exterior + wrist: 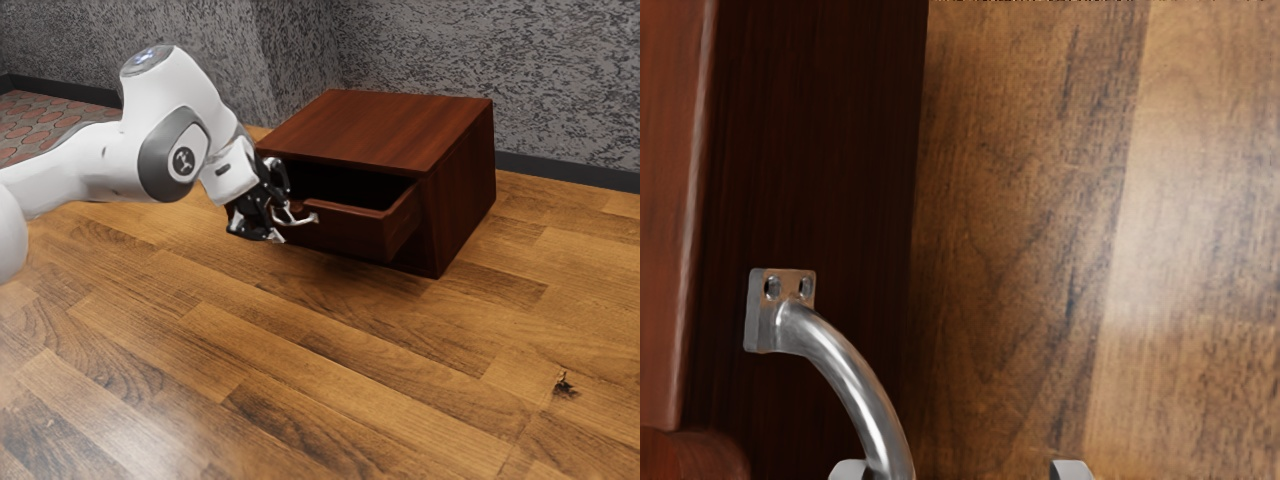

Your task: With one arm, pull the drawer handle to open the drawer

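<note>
Gripper [278,220] spread about the handle [845,372], hooking rather than pinching: draw straight back along the drawer [352,228] run, slowly, lest it slip.

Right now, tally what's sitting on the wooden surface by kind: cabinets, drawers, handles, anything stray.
Cabinet: 1
Drawer, partly open: 1
Metal handle: 1
Small dark stray object: 1
Total: 4
</note>
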`<state>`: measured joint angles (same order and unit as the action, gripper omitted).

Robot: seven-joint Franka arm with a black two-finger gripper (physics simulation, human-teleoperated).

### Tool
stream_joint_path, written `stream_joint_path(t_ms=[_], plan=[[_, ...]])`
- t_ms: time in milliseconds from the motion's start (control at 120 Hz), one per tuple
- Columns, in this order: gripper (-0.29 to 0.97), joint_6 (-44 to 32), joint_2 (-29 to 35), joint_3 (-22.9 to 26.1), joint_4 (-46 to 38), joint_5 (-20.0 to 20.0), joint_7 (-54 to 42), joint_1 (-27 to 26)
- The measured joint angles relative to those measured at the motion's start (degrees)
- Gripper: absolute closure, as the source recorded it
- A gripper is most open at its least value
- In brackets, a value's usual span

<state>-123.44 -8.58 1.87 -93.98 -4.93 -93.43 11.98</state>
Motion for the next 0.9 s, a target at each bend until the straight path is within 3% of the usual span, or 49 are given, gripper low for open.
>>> stream_joint_path(t_ms=[517,900], plan=[[0.54,-3.23,10.45,0.03,-12.23,-0.07,0.85,-0.03],[0.55,-3.98,14.06,-0.23,-13.51,-0.21,1.18,-0.77]])
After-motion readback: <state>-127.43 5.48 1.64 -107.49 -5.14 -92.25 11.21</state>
